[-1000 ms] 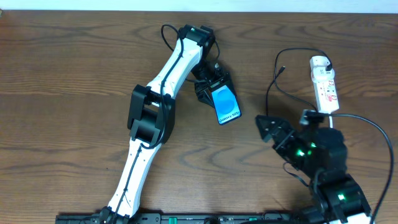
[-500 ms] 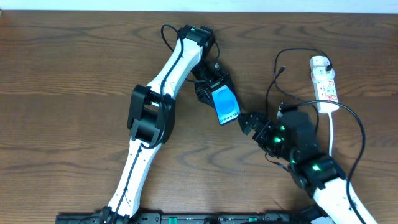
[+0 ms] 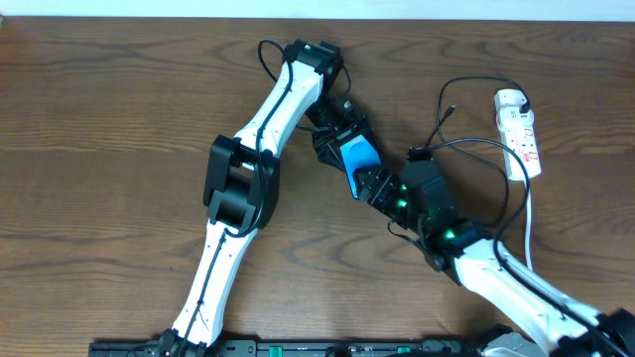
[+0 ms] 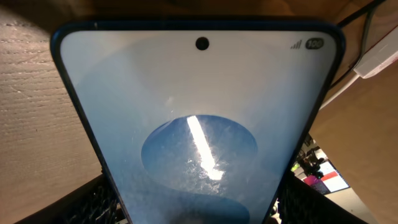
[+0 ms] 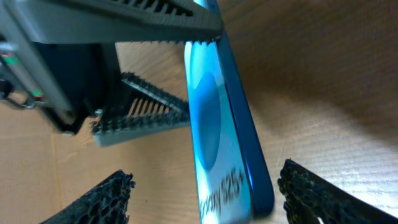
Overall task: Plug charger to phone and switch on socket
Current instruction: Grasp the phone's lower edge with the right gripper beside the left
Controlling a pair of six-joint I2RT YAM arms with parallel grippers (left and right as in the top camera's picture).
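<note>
The phone, blue screen with white text at its near end, is tilted up off the table, held by my left gripper, which is shut on its sides. It fills the left wrist view. My right gripper is open and empty, with its fingertips on either side of the phone's lower end. The charger cable loops across the table, its plug tip lying free near the socket, a white power strip at the right.
The socket's thick white cord runs toward the front edge behind my right arm. The black cable crosses over my right wrist area. The socket's edge shows in the left wrist view.
My right arm has swung down and left from the table's right front to the phone, its open jaws now at the phone's lower end. The left gripper and phone have barely moved.
</note>
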